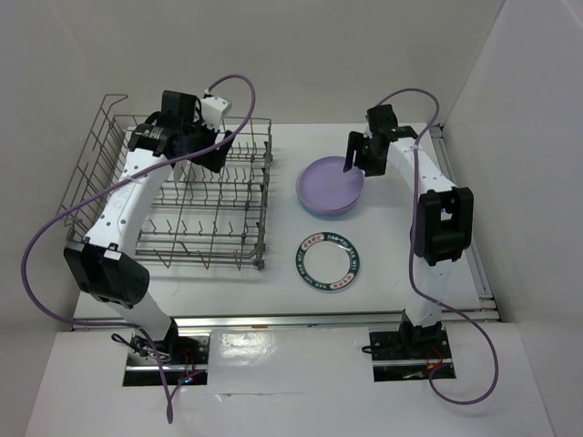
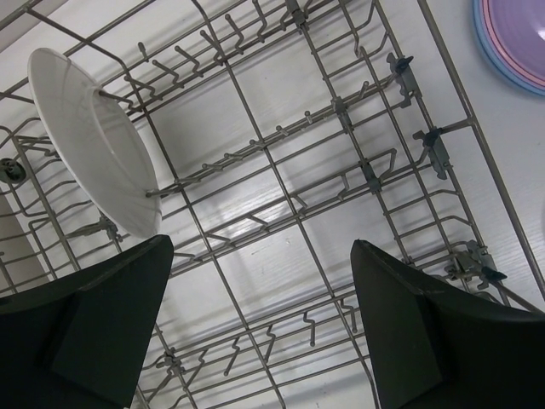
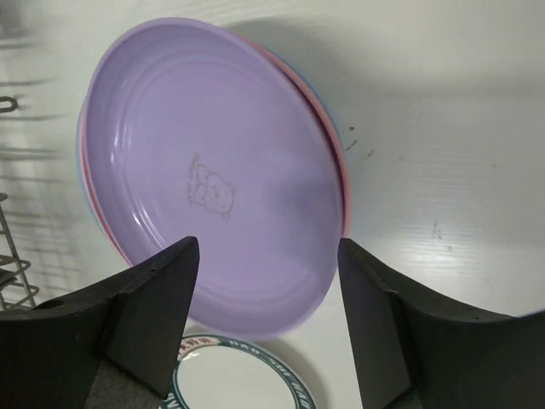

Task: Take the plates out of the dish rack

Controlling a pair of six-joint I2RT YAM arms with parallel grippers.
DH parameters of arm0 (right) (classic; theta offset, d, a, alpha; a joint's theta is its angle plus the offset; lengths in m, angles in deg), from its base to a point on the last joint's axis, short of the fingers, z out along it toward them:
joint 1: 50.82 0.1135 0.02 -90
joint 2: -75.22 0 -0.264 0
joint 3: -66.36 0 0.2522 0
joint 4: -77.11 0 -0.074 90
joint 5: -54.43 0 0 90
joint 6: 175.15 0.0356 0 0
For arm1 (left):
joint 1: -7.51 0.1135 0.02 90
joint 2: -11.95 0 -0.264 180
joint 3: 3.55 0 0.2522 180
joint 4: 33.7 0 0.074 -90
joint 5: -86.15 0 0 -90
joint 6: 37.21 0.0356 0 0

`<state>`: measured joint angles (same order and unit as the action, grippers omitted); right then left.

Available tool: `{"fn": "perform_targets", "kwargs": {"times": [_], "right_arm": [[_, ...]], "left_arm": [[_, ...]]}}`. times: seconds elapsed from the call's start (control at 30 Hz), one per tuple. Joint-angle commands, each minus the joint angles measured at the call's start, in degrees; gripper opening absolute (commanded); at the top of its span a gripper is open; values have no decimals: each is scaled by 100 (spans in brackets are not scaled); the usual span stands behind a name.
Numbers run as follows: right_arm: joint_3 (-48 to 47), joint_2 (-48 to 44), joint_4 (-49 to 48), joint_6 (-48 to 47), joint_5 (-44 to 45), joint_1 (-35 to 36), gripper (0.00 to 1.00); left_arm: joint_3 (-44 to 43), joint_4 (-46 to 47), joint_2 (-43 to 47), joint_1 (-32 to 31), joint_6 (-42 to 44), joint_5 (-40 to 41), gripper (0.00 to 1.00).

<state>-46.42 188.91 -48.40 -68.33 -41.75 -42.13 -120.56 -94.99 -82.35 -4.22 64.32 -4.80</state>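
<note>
The grey wire dish rack (image 1: 266, 196) stands on the left of the table. My left gripper (image 1: 208, 153) hangs open over its far end. In the left wrist view the gripper (image 2: 264, 328) is open and empty above the rack's tines (image 2: 368, 173), and one white plate (image 2: 94, 141) stands on edge between tines to its upper left. My right gripper (image 1: 353, 162) is open just above a stack of plates (image 1: 330, 187) with lavender on top. In the right wrist view the gripper (image 3: 268, 315) is open and empty over the lavender plate (image 3: 213, 162), with pink and blue rims beneath.
A white plate with a dark teal patterned rim (image 1: 328, 259) lies flat on the table in front of the stack, also in the right wrist view (image 3: 230, 379). White walls enclose the table on the left, back and right. The stack's edge shows in the left wrist view (image 2: 515, 43).
</note>
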Motion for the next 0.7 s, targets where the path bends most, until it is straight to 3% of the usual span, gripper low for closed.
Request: {"fn": "perform_targets", "kwargs": {"times": [0.0,0.13,0.2,0.27,0.3,0.33,0.43,0.67], "right_arm": [[-424,-303,813,-319,732,124,74],[-425,-303,1077,-381,872,124,74],[-425,-303,1130,-381,1126,124,69],[-206,-452,868,-451,901,177,50],[-66,-583,336,-512,699,229,33],[223,-585,104,-565,514,230,29],[86,-244,48,-409,204,283,23],[-127,58,23,-407,73,546,24]], "left_arm": [[-161,59,35,12,-89,-90,100],[-214,59,-18,65,-89,-89,100],[-214,59,-18,65,-89,-89,100],[-214,59,-18,65,-89,-89,100],[-214,59,-18,65,-89,-89,100],[-266,59,-70,65,-89,-89,100],[-267,59,-71,65,-89,-37,100],[-530,279,-369,618,-651,884,100]]}}
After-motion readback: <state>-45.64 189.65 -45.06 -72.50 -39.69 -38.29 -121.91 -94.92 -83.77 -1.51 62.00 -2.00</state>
